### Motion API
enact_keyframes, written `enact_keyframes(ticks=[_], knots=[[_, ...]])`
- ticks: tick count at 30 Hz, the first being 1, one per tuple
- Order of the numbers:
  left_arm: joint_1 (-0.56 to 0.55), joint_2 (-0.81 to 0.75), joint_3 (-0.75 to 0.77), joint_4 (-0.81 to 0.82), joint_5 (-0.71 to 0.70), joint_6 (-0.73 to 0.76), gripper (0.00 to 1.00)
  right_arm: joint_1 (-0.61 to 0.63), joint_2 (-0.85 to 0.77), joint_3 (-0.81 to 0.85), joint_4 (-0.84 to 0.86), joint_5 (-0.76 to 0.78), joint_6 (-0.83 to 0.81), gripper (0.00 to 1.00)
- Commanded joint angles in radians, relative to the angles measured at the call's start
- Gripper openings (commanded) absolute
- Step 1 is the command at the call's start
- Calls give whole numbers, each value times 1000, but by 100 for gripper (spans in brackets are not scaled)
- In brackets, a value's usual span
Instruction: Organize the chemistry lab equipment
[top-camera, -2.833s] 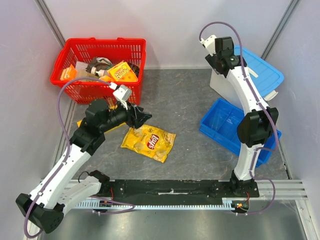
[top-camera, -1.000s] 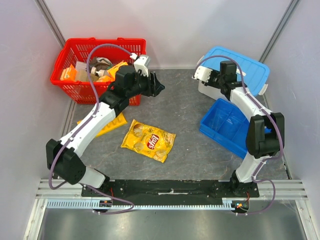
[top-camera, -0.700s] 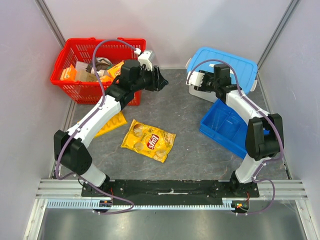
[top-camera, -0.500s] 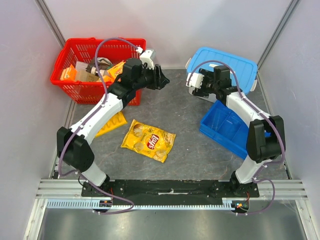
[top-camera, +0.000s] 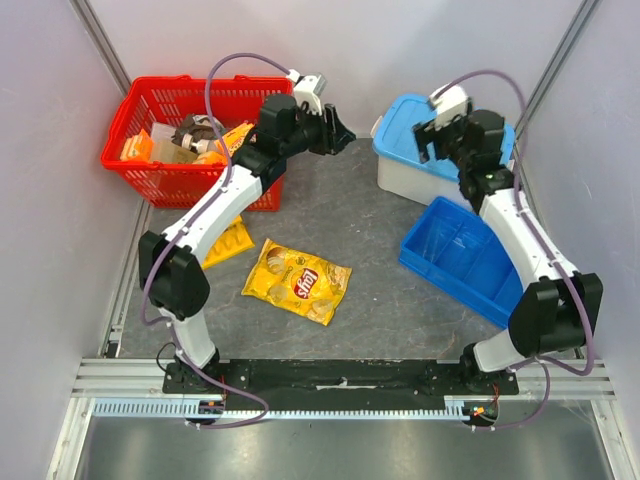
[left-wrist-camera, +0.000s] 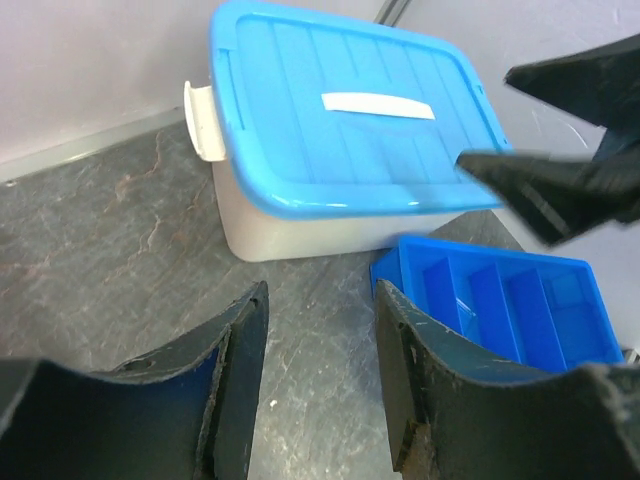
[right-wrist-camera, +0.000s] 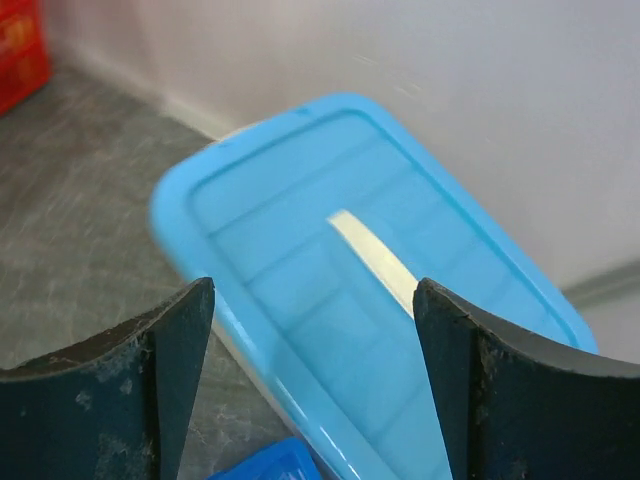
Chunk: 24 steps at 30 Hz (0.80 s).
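A white box with a light blue lid (top-camera: 404, 128) stands at the back right, its lid shut. My right gripper (top-camera: 428, 138) hovers open over the lid (right-wrist-camera: 368, 285), holding nothing; its fingertips (right-wrist-camera: 172, 360) straddle the lid's white label. My left gripper (top-camera: 343, 134) reaches across the back toward the box (left-wrist-camera: 335, 125), also open and empty, over bare table. Its fingers (left-wrist-camera: 243, 365) frame the floor before the box. A blue divided tray (top-camera: 462, 258) lies in front of the box, also seen as the tray (left-wrist-camera: 505, 300).
A red basket (top-camera: 150, 165) with mixed packets stands back left. A yellow chips bag (top-camera: 297, 280) lies mid-table, and a yellow packet (top-camera: 226, 246) lies under the left arm. Grey walls close the back and both sides.
The right gripper has opened, left the box's left end and risen over the lid. The box now stands further left. The left arm has stretched further right toward the box.
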Motion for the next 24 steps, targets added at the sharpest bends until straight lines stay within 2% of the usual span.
enact_keyframes(ticks=[1,5,12,15,21,24], knots=[[-16,63,76,84,56,39,53,-108,37,153,-167,251,426,86],[-32,113,107,110,56,72,53,-237,99,223,-296,348,575,85],[-62,213,159,112,33,85,53,-355,240,324,-372,320,566,86],[-65,242,189,101,44,80,53,-401,313,367,-370,157,557,84],[-75,275,228,119,42,88,53,-417,418,430,-406,75,503,84],[-80,313,265,145,31,57,53,-418,458,438,-390,-66,465,83]])
